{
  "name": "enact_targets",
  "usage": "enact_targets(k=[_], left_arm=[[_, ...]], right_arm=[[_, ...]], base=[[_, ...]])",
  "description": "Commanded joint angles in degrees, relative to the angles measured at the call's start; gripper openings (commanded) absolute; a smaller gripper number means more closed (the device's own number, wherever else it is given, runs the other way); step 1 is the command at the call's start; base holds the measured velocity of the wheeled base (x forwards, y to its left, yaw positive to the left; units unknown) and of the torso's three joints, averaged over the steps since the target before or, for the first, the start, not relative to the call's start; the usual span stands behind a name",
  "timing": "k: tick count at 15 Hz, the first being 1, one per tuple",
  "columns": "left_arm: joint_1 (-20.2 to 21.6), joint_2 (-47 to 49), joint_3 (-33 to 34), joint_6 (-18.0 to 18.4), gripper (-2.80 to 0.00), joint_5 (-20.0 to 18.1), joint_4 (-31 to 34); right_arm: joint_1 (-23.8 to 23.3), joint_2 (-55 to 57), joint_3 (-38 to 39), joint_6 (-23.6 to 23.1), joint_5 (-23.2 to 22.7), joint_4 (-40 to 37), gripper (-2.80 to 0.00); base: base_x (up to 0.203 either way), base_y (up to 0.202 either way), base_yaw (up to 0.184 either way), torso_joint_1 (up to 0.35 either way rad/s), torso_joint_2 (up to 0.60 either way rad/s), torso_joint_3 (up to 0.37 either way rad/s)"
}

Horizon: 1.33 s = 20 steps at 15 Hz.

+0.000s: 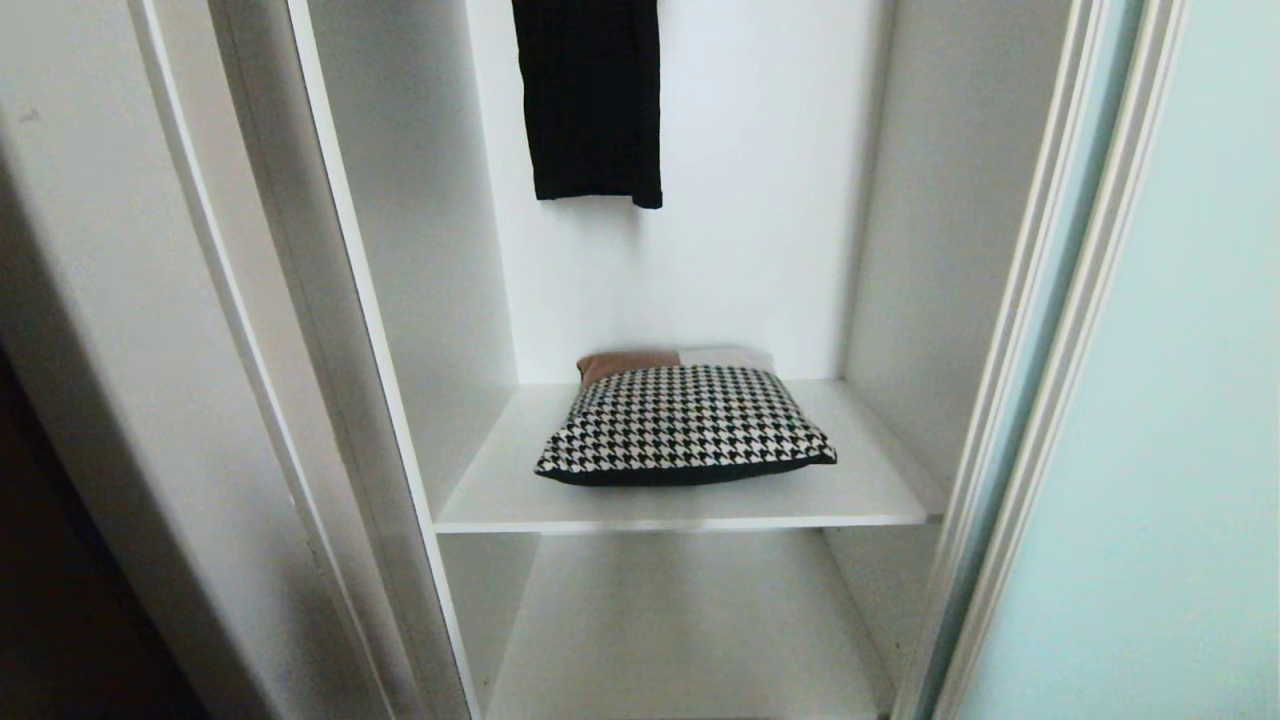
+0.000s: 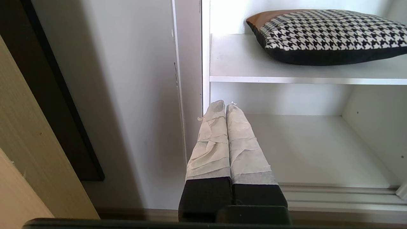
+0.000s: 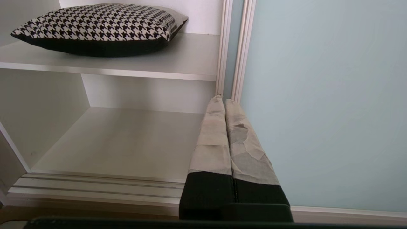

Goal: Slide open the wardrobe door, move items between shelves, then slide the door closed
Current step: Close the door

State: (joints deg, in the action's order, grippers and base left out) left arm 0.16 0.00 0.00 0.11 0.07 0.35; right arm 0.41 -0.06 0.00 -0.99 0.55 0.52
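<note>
The wardrobe compartment stands open. The sliding wardrobe door (image 1: 1180, 420) of pale aqua glass is at the right, also seen in the right wrist view (image 3: 324, 105). A houndstooth item (image 1: 685, 425) with a dark underside lies on the upper shelf (image 1: 870, 495); a brown and pale piece shows behind it. The lower shelf (image 1: 680, 620) is bare. Neither arm appears in the head view. My left gripper (image 2: 225, 104) is shut and empty, low before the wardrobe's left post. My right gripper (image 3: 222, 100) is shut and empty, low before the door's frame edge.
A black garment (image 1: 592, 100) hangs at the top back of the compartment. The off-white side post (image 1: 300, 330) bounds the opening on the left, with a dark panel (image 2: 47, 89) beyond it. Floor tracks (image 3: 95, 187) run along the wardrobe's front.
</note>
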Motion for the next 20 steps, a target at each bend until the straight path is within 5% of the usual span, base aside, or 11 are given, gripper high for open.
enact_targets(k=[1, 13, 20], left_arm=[[0.02, 0.09, 0.00, -0.02, -2.80, 0.01, 0.00], [0.02, 0.09, 0.00, -0.11, -2.80, 0.10, -0.09], [0.02, 0.09, 0.00, -0.11, -2.80, 0.10, -0.27]], right_arm=[[0.02, -0.12, 0.02, -0.52, -0.02, 0.00, -2.80], [0.02, -0.12, 0.00, 1.08, -0.11, 0.09, -2.80], [0.02, -0.12, 0.00, 1.34, -0.11, 0.09, -2.80]], base=[[0.000, 0.000, 0.000, 0.000, 0.00, 0.000], [0.000, 0.000, 0.000, 0.000, 0.00, 0.000], [-0.186, 0.000, 0.000, 0.002, 0.00, 0.003]])
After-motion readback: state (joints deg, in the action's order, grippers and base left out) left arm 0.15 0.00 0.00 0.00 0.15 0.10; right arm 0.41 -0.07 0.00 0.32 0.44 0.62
